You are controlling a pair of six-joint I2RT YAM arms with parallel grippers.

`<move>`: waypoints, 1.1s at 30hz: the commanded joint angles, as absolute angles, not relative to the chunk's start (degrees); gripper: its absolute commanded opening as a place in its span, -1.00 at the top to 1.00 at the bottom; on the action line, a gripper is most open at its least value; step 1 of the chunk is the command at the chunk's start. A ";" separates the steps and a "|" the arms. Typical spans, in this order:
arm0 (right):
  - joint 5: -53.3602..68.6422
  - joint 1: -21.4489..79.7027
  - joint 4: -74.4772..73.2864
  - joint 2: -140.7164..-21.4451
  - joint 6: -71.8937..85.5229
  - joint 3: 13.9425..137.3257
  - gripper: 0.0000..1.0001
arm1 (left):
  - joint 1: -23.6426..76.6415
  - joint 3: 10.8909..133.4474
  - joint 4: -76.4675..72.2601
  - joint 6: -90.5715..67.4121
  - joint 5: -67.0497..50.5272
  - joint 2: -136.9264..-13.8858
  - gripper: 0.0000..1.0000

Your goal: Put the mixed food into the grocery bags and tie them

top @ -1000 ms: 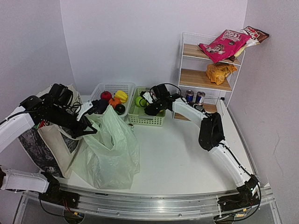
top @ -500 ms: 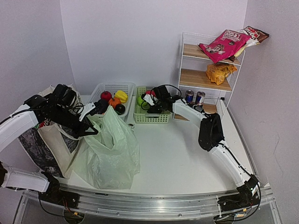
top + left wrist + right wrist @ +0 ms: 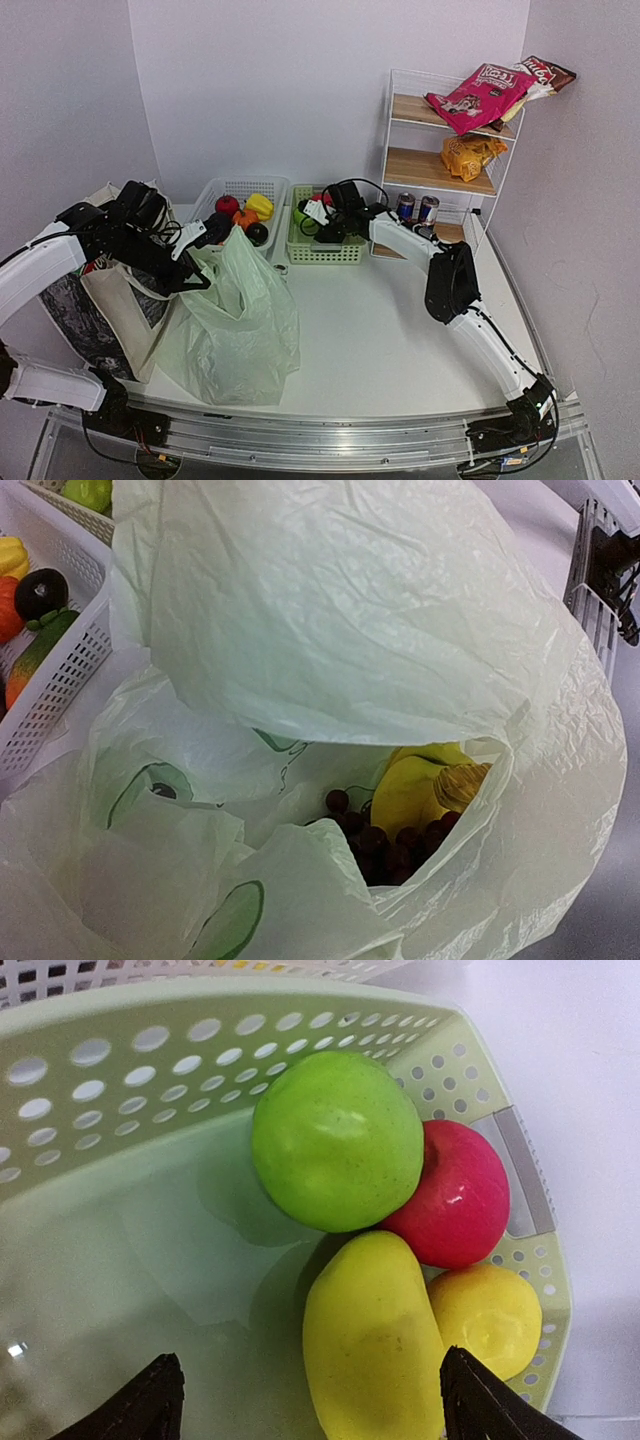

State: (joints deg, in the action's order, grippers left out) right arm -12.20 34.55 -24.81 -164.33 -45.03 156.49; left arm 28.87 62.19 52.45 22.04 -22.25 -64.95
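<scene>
The pale-green plastic grocery bag [image 3: 235, 320] stands open on the table, and my left gripper [image 3: 197, 278] is shut on its left rim. In the left wrist view the bag [image 3: 330, 610] hides my fingers. Dark grapes [image 3: 385, 835] and a yellow fruit [image 3: 410, 785] lie inside. The beige tote [image 3: 100, 290] stands left of it. My right gripper [image 3: 315, 1410] hangs open inside the green basket [image 3: 120, 1050], its fingertips either side of a long yellow fruit [image 3: 370, 1340]. A green apple [image 3: 335, 1140], a red fruit [image 3: 460, 1200] and a round yellow fruit [image 3: 490, 1315] lie beside it.
A white basket [image 3: 240, 185] with more fruit sits left of the green basket [image 3: 322, 252]. The wire shelf [image 3: 440, 160] at the back right holds a pink packet [image 3: 478, 95], an orange packet [image 3: 468, 152] and two cans [image 3: 416, 207].
My right gripper has shifted only a little inside the green basket, covering the fruit in the top view. The left arm and the plastic bag have barely moved.
</scene>
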 commanded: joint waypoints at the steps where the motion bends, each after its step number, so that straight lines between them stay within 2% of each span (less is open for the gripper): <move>1: -10.63 32.90 -23.02 -162.37 -46.20 155.60 -0.69 | 28.31 63.64 50.80 21.64 -21.71 -65.59 1.00; 13: -7.28 31.42 -24.80 -166.29 -43.59 155.74 -0.69 | 27.60 63.19 49.82 21.71 -21.67 -66.75 1.00; 22: -13.31 29.89 -27.36 -169.24 -41.83 156.10 -0.63 | 27.42 63.47 49.45 21.83 -21.94 -67.96 1.00; 27: -9.01 29.68 -33.15 -168.50 -39.05 155.13 -0.44 | 27.44 63.70 49.11 21.92 -22.18 -68.58 1.00; 28: -6.91 29.69 -34.49 -168.21 -38.04 154.82 -0.37 | 27.46 63.78 49.12 21.97 -22.23 -68.65 1.00; 31: -2.08 30.10 -36.51 -166.38 -34.89 152.75 0.00 | 27.35 64.00 49.19 22.10 -22.15 -68.50 1.00; 33: -0.84 30.75 -37.38 -164.82 -34.32 151.08 0.06 | 27.33 63.90 49.32 22.21 -21.95 -68.23 1.00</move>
